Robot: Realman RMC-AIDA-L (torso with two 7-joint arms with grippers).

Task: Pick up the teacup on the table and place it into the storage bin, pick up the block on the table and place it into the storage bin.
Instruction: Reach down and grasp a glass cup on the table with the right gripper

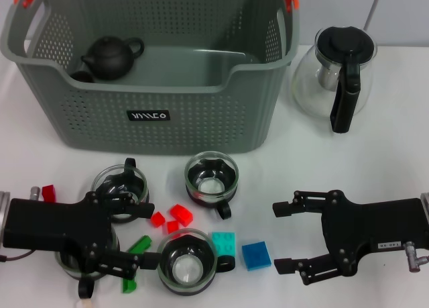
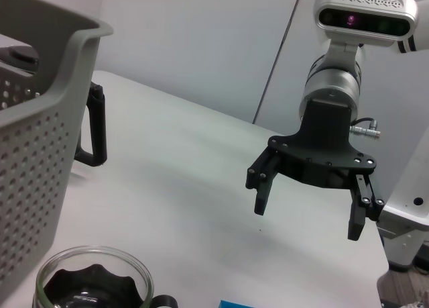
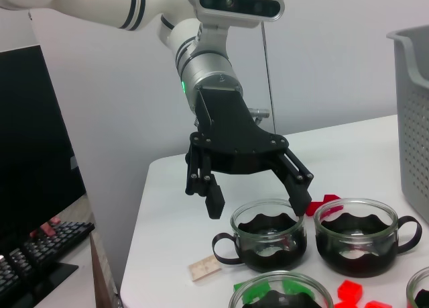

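Standing at the back of the white counter [image 1: 375, 187], the storage bin [image 1: 154, 86] is seen as a large grey plastic basket with perforated walls, rounded corners and orange-tipped handles; a small black label [image 1: 149, 115] on its front wall carries white lettering that cannot be read. A dark, matte teapot [image 1: 110, 56] is held inside the bin at its left end. Just right of the bin a rounded glass pot [image 1: 335, 73] with a black lid and handle is set.

Four glass teacups with dark scalloped inserts and black handles are spread in front of the bin. The left gripper [image 1: 124, 234] is held low with its black fingers spread open; one teacup [image 1: 120, 182] lies just beyond its fingers, another [image 1: 74, 264] is partly hidden under the gripper, and a third [image 1: 188, 262] is just beside the fingertips. The fourth teacup [image 1: 211, 177] stands nearer the bin.

Small red blocks [image 1: 175, 219], two green blocks [image 1: 137, 247], a teal block [image 1: 224, 241] and a blue block [image 1: 256, 255] lie among the cups. The right gripper [image 1: 285, 235] is held with fingers wide open, the blue block lying just left of the fingertips, untouched.
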